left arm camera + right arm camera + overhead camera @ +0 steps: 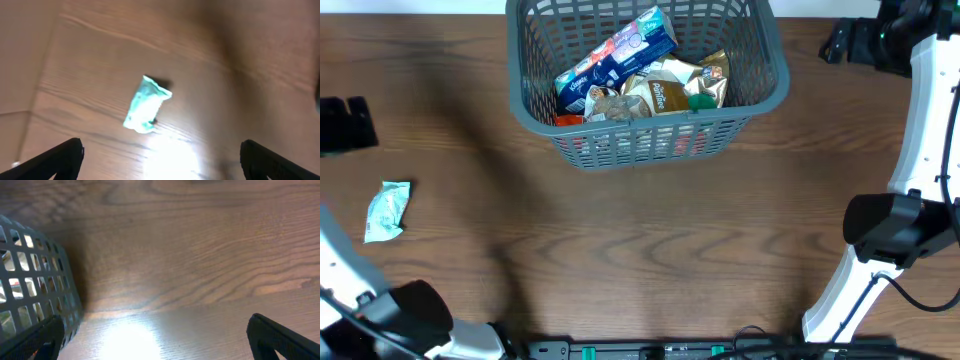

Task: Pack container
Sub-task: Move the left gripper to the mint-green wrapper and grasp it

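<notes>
Wooden table (650, 250) is carrying the container (650, 142) at its far middle, with snack packets (650, 85) lying heaped inside. Left gripper (160, 147) is hovering, fingers spread wide, over a mint-green packet (146, 105) on the table's left. Right gripper (156, 320), fingers likewise apart, is hanging beside the container's wall.

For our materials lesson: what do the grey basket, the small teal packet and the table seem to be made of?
Basket: likely moulded plastic, matt grey, with even lattice slots. Teal packet: thin glossy film, crinkled with crimped ends. Table: wood-grain surface, perhaps laminate, semi-gloss, reflecting the lamp glare.
</notes>
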You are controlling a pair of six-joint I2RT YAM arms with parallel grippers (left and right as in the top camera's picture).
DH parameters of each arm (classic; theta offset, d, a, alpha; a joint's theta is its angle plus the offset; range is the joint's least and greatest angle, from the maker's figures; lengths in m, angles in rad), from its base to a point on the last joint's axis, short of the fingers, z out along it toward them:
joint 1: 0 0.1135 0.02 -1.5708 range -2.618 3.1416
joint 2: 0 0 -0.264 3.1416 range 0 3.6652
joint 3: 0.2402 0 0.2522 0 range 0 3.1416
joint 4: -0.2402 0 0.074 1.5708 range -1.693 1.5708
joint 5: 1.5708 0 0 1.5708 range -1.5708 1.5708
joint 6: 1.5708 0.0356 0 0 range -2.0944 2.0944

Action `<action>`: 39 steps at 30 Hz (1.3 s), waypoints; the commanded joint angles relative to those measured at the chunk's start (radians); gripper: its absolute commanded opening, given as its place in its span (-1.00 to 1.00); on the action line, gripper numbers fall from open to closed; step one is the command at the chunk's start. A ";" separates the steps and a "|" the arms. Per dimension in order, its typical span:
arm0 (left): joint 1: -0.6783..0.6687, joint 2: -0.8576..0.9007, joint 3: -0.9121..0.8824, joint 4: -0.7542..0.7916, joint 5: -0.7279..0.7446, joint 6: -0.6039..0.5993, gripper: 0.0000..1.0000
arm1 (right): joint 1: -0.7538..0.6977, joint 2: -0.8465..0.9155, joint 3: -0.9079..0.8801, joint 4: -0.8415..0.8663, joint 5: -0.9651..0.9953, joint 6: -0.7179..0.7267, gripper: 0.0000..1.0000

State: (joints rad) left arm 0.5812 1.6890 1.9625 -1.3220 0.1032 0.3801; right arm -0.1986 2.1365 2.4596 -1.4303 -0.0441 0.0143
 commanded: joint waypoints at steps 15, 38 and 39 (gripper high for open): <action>0.029 0.009 -0.559 0.325 -0.097 0.285 0.97 | 0.010 0.003 -0.003 0.037 0.011 0.000 0.99; 0.155 0.201 -0.716 0.638 -0.088 0.491 0.97 | 0.010 0.003 -0.003 0.046 0.010 0.040 0.98; 0.155 0.217 -0.716 0.652 -0.088 0.491 0.97 | 0.010 0.003 -0.003 0.043 0.010 0.046 0.98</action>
State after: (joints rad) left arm 0.7303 1.8629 1.2510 -0.6880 0.0185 0.8471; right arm -0.1986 2.1365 2.4596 -1.3811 -0.0437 0.0376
